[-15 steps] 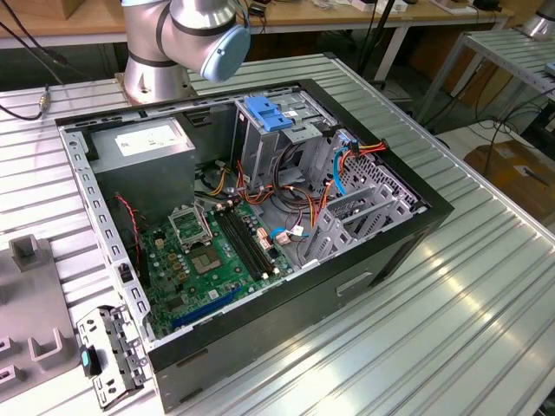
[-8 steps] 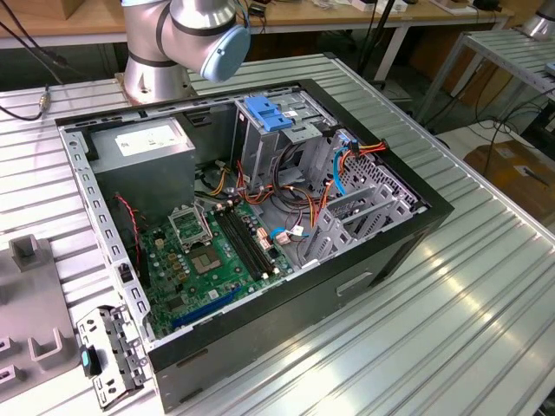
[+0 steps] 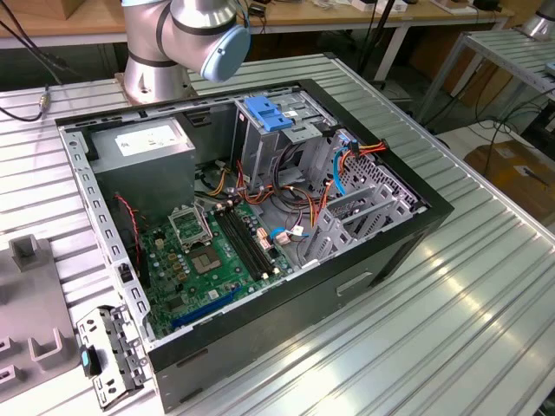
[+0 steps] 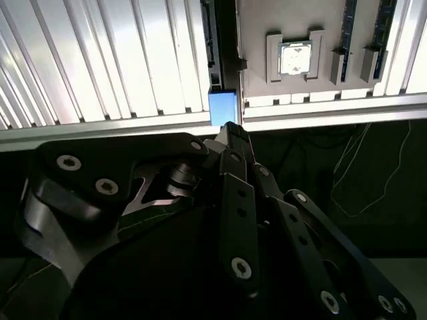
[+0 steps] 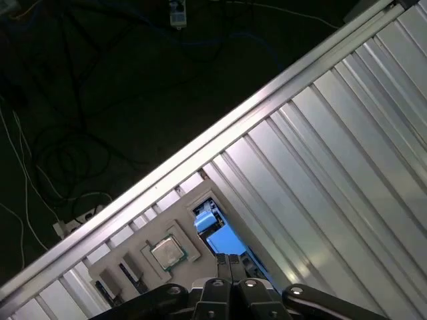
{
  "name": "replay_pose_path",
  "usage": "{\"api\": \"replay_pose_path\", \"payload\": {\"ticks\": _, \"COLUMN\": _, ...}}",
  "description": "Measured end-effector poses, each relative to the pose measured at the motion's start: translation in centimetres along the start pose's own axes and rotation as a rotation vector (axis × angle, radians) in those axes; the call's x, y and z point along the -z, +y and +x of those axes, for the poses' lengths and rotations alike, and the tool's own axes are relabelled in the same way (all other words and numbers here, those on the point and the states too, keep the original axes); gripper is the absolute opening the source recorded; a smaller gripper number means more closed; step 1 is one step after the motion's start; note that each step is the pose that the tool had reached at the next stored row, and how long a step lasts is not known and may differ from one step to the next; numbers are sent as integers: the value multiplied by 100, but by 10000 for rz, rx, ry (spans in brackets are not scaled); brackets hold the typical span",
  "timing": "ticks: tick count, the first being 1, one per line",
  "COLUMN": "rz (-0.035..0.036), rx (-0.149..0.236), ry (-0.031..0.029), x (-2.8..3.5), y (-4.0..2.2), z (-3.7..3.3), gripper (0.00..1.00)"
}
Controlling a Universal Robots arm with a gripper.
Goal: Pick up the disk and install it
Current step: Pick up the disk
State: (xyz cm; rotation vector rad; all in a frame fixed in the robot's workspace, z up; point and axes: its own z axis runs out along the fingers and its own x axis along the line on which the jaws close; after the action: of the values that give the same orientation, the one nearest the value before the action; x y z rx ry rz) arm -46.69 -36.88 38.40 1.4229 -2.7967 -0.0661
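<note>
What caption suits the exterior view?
Open computer case on a ribbed metal table, motherboard exposed, robot arm beyond it.

The disk (image 4: pixel 222 107) shows in both wrist views (image 5: pixel 215 235) as a bright blue plastic end with a thin dark body running back from it, apparently standing on edge. It sits in a slot at one end of the grey tray (image 4: pixel 320 27), just beside the ribbed table top (image 4: pixel 100 60) and near the table's edge. Its label is hidden.
</note>
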Motion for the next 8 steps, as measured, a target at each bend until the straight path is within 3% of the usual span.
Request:
{"api": "replay_pose_path", "payload": {"ticks": 5, "rz": 3, "rx": 960, "ry": 30, "x": -26, "y": -2, "z": 1, "gripper": 11}}
{"api": "replay_pose_path", "payload": {"ticks": 8, "rz": 66, "rx": 1254, "ry": -2, "x": -38, "y": -2, "z": 1, "gripper": 11}}
